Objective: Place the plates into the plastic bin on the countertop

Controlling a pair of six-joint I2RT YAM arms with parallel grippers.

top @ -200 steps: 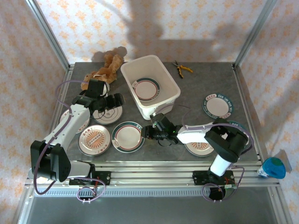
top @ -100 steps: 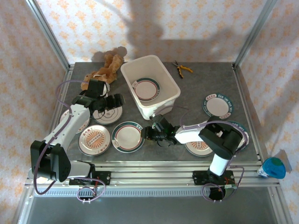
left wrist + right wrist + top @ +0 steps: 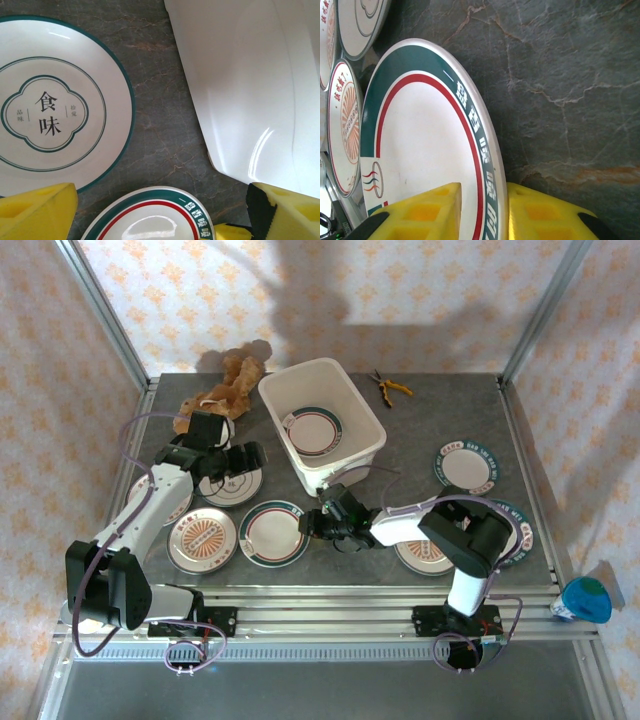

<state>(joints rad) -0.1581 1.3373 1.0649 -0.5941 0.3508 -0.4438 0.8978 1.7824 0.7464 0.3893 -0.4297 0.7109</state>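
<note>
at lower centre of the top view, right gripper [image 3: 318,523]: low over the countertop [image 3: 420,420], at the right edge of the green-and-red-rimmed plate [image 3: 273,533].
right jaws: in the right wrist view 1 yellow pad [image 3: 420,215] lies over the plate's white face and the other sits just outside the rim, with a narrow gap between them; whether they press the rim, i cannot tell.
left gripper [image 3: 245,455]: left of centre, over the far edge of the quatrefoil plate [image 3: 230,483], just left of the plastic bin [image 3: 340,465].
left jaws: spread wide with nothing between them; the yellow fingertips [image 3: 37,210] sit at the 2 lower corners of the left wrist view.
plastic bin: upper centre, upright, turned at an angle to the table edges, with 1 green-ringed plate [image 3: 312,430] flat on its floor.
plates at left: the sunburst plate [image 3: 202,538] lies lower left, just beside the green-and-red-rimmed plate; another plate [image 3: 165,498] lies partly under the left arm.
plates at right: 1 green-rimmed plate [image 3: 465,467] lies in the open at mid right; 1 orange-printed plate [image 3: 425,555] is partly hidden under the right arm.
other things: a teddy bear [image 3: 225,390] at upper left and yellow-handled pliers [image 3: 388,387] to the right of the bin.
</note>
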